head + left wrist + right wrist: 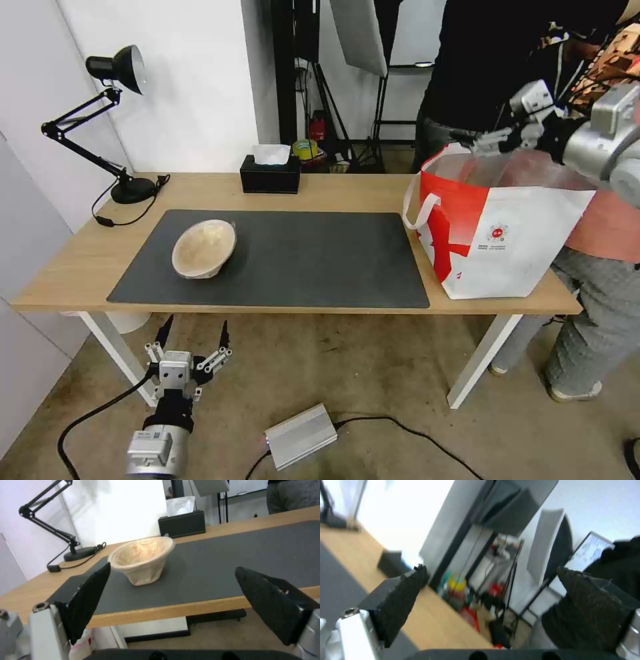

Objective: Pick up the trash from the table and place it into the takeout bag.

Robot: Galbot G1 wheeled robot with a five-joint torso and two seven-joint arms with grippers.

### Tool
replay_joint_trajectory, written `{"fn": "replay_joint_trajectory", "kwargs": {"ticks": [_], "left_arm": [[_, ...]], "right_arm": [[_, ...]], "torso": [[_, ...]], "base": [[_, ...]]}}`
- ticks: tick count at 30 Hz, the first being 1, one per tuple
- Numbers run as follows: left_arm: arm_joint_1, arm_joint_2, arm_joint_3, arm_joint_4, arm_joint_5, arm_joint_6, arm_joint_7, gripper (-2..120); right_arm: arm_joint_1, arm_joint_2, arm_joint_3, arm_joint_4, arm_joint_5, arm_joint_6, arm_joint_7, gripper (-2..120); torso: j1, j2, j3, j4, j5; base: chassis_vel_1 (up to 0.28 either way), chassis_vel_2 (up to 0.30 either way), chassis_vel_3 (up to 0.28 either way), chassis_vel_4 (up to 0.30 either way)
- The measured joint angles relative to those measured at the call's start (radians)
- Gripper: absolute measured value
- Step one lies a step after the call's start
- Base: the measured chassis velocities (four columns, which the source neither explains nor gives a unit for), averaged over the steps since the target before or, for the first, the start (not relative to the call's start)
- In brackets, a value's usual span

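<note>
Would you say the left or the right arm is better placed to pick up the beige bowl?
Probably left: the left gripper hangs open just below the beige bowl, while the right gripper is over the takeout bag.

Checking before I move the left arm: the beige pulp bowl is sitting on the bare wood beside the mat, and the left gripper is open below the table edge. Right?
Not quite. The beige pulp bowl sits on the dark grey mat, not on bare wood, as the head view shows. The left gripper is indeed open below the table edge.
</note>
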Motion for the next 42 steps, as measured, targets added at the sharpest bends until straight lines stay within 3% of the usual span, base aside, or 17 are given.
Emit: {"fn": "replay_joint_trajectory", "kwargs": {"ticks": [3, 9, 16, 24, 28, 29, 33, 38, 42], "left_arm": [[0.001, -0.002, 0.000, -0.001, 0.001, 0.000, 0.000, 100], [0.000, -0.004, 0.001, -0.001, 0.002, 0.000, 0.000, 100], [-0.001, -0.007, -0.004, -0.002, 0.003, 0.001, 0.001, 100], [0.002, -0.017, -0.009, 0.003, 0.003, 0.001, 0.001, 100], [0.014, -0.029, -0.019, 0.004, 0.014, -0.013, -0.001, 100], [0.014, -0.029, -0.019, 0.004, 0.014, -0.013, -0.001, 100], [0.012, -0.030, -0.022, 0.007, 0.018, -0.015, -0.003, 100], [0.012, -0.030, -0.021, 0.010, 0.020, -0.015, -0.003, 100], [0.013, -0.030, -0.021, 0.011, 0.020, -0.015, -0.004, 100]], "right_arm": [[0.006, 0.011, 0.006, 0.064, 0.063, 0.015, 0.103, 100], [0.000, 0.016, 0.027, 0.156, 0.160, 0.021, 0.212, 100], [-0.137, 0.017, 0.140, 0.295, 0.237, 0.019, 0.349, 100], [-0.461, 0.016, 0.351, 0.371, 0.120, 0.061, 0.431, 100], [-0.717, 0.087, 0.533, 0.449, 0.017, 0.075, 0.464, 100], [-0.717, 0.087, 0.533, 0.449, 0.017, 0.075, 0.464, 100], [-0.980, 0.188, 0.707, 0.519, -0.135, 0.115, 0.458, 100], [-1.188, 0.297, 0.749, 0.568, -0.229, 0.144, 0.473, 100], [-1.252, 0.341, 0.752, 0.574, -0.276, 0.169, 0.475, 100]], "torso": [[0.000, 0.000, 0.000, 0.0001, -0.0001], [0.000, 0.000, 0.000, 0.0000, 0.0000], [0.000, 0.000, 0.000, 0.0000, 0.0000], [0.000, 0.000, 0.000, -0.0001, 0.0002], [0.000, 0.000, 0.000, 0.0004, 0.0007], [0.000, 0.000, 0.000, 0.0004, 0.0007], [0.000, 0.000, 0.000, -0.0002, 0.0005], [0.000, 0.000, 0.000, -0.0001, 0.0000], [0.000, 0.000, 0.000, -0.0001, 0.0002]], "base": [[0.000, 0.000, 0.000, 0.000], [0.000, 0.000, 0.000, 0.000], [0.000, 0.000, 0.000, 0.000], [0.000, 0.000, 0.000, 0.000], [0.000, 0.000, 0.000, 0.000], [0.000, 0.000, 0.000, 0.000], [0.000, 0.000, 0.000, 0.000], [0.000, 0.000, 0.000, 0.000], [0.000, 0.000, 0.000, 0.000]]}}
